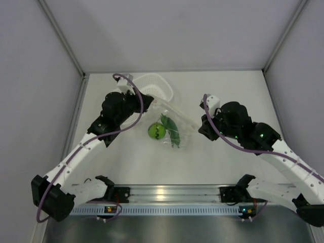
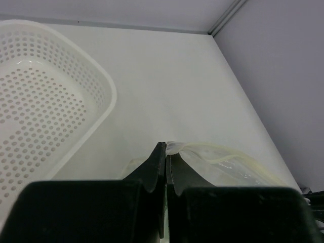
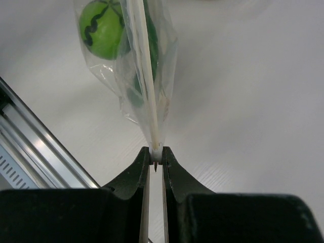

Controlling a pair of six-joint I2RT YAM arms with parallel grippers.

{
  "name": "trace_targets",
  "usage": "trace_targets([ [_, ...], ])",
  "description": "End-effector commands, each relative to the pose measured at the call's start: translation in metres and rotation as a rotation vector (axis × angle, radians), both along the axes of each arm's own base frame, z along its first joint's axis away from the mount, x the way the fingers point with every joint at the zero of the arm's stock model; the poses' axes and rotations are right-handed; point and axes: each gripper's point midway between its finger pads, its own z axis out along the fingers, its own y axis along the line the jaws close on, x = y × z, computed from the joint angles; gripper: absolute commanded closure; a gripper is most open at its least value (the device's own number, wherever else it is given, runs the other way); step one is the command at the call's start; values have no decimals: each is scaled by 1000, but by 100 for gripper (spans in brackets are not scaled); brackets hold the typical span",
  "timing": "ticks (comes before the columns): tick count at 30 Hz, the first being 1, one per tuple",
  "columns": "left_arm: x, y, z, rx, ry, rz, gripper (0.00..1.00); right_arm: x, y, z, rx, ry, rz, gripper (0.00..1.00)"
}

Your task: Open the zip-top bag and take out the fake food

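Opening is in hand: the left gripper [image 2: 165, 154] and right gripper [image 3: 156, 153] each clamp an end of the zip-top bag [image 1: 178, 121] along its seal, which must next part to free the fake food [image 1: 156, 131]

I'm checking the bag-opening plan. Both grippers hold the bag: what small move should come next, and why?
Probably ease the left gripper open and slightly toward the right gripper. Both have jaws shut on opposite ends of the top edge of the bag, which stretches between them, and the green ball and pods are inside, so the seal looks unopened.
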Motion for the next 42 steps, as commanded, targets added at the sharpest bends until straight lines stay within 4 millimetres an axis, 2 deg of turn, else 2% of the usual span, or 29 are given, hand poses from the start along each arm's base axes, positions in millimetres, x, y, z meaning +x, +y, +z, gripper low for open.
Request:
trace_targets([
  [1,6,-5,33,-58,-77,-39,100,-10,-9,-4,-12,33,-4,100],
  [3,-9,-27,38,-82,-110,-197,100,-10,-7,-2,-4,24,9,100],
  [4,-15,-34,36,-84,-112,-255,96,-10,-7,0,-4,19,12,100],
  [5,-19,-39,35,-79,-117,-299,72,-9,-8,0,-5,18,8,100],
  [7,-28,-49,30,-72,-111,-383,41,-10,-8,0,-8,15,18,100],
  [9,-23,-47,24,-52,-112,-364,26,-13,-2,-1,4,23,52,100],
  [11,-17,-44,22,-47,-110,-330,20,-15,2,-4,15,32,72,100],
  [14,-7,-43,14,-45,-69,-285,19,-18,7,-7,24,48,97,100],
  [16,0,-44,8,-36,-38,-274,26,-17,7,-9,24,48,97,100],
  [19,12,-44,-10,1,25,-236,27,-19,8,-8,38,42,106,100],
  [21,20,-38,-21,39,58,-189,24,-18,6,-8,35,31,95,100],
  [24,30,-23,-40,102,109,-94,13,-13,2,-10,13,26,65,100],
  [25,30,-21,-39,105,106,-83,10,-13,1,-12,6,30,62,100],
  [26,31,-19,-38,105,101,-73,3,-12,1,-14,2,31,56,100],
  [27,31,-19,-36,100,101,-72,2,-11,1,-16,-5,37,56,100],
  [31,29,-18,-30,75,105,-60,2,-8,3,-17,-6,42,48,100],
  [36,21,-13,-16,34,123,-24,2,-12,11,-8,40,28,83,100],
  [41,5,-23,-14,92,147,-24,8,-13,18,-6,47,25,104,100],
  [42,3,-25,-8,98,138,-23,9,-13,19,-8,43,29,103,100],
])
